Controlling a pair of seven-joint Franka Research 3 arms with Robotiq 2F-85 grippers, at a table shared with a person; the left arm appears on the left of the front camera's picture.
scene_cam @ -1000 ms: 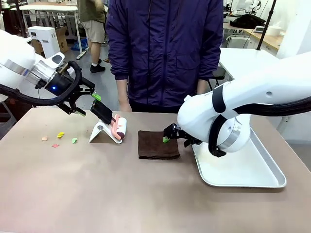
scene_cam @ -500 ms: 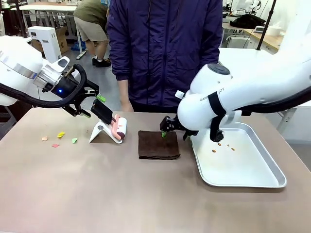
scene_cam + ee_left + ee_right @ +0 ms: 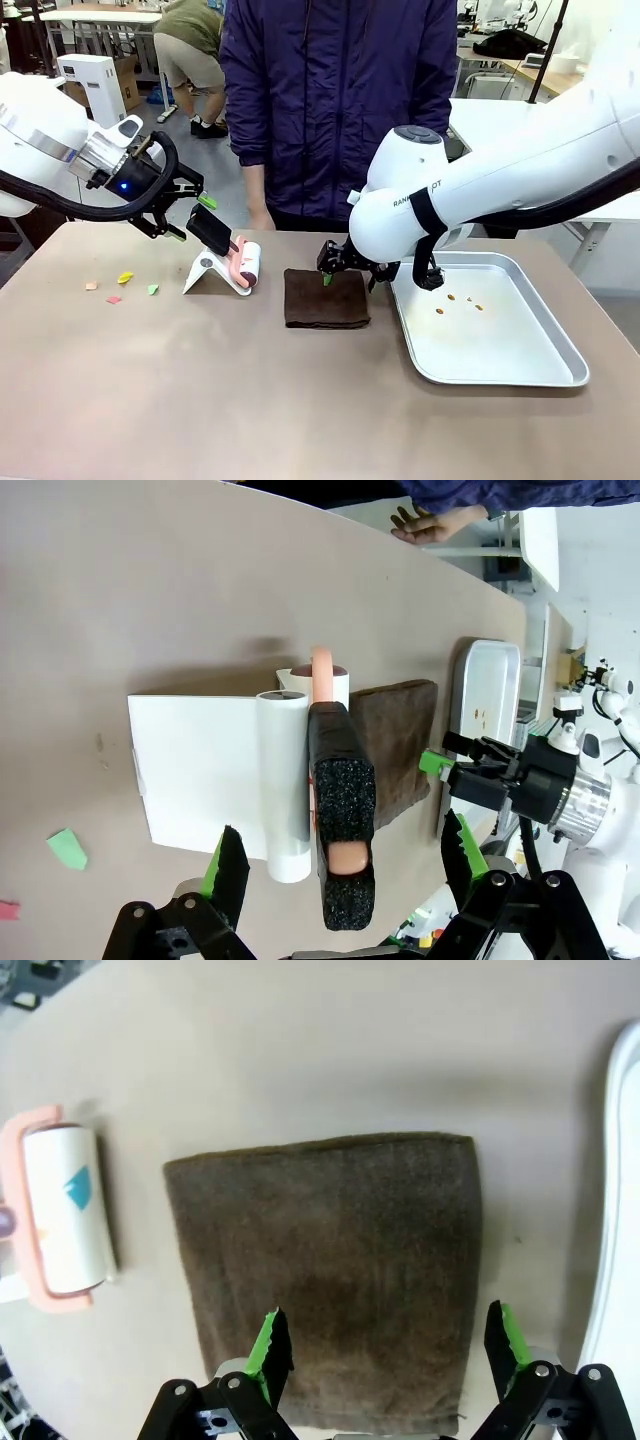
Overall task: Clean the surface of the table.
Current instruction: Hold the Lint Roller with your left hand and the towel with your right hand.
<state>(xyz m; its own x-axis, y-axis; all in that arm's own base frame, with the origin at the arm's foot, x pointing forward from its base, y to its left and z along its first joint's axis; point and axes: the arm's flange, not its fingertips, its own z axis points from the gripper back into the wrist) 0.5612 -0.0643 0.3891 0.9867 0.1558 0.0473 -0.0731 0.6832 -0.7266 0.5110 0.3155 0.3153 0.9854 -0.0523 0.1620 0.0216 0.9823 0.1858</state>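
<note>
Right claw (image 3: 385, 1348) spread, hangs straight above brown cloth (image 3: 326, 298) mid-desk (image 3: 250, 400). Left claw (image 3: 190, 218) spread too, near lint roller (image 3: 247, 264); black handle (image 3: 340, 810) points into its gap. Paper scraps (image 3: 125, 278) nearer left arm.

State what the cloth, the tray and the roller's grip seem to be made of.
Cloth: dark brown terry or microfibre, going by its fuzzy matte nap. Tray: probably steel or aluminium, smooth with a dull sheen and rolled rim. Roller's grip: likely black foam, coarse and speckled.
</note>
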